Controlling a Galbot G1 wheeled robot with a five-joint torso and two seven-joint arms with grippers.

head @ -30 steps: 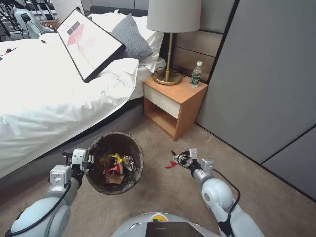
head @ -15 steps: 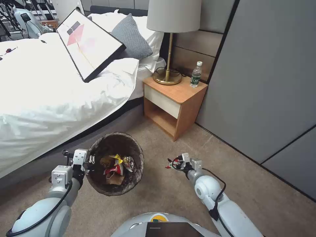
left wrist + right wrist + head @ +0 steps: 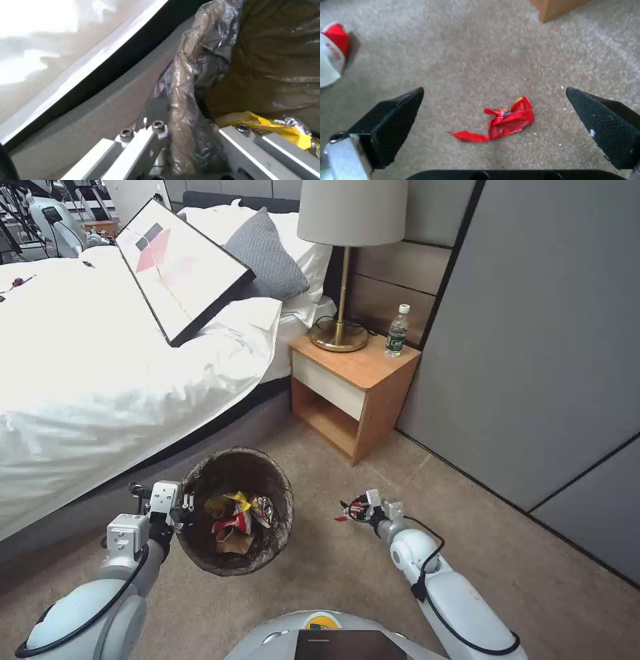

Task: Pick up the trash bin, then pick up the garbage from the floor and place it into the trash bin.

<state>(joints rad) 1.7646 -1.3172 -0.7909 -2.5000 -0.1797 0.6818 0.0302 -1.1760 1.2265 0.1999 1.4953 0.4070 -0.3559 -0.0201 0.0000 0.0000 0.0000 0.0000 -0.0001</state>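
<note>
The left gripper is clamped on the left rim of the trash bin, holding it tilted just above the carpet beside the bed. In the left wrist view its metal fingers straddle the dark bag folded over the rim, one outside the wall and one inside. Just past the inner finger lies a yellow wrapper. From the head view the bin holds several pieces already: the yellow wrapper, a red-and-white carton, a tan paper bag and a silver wrapper.

To the right, well apart from the bin, the right gripper hangs low over the carpet with its fingers spread wide. In the right wrist view the black textured pads stand far apart, and a crumpled red wrapper lies on the carpet between and slightly ahead of them, untouched. Off to one side of the gripper, near the picture's edge, another red-and-white piece of litter lies on the carpet. Beyond the gripper stands the wooden nightstand, bearing a lamp and a water bottle.
</note>
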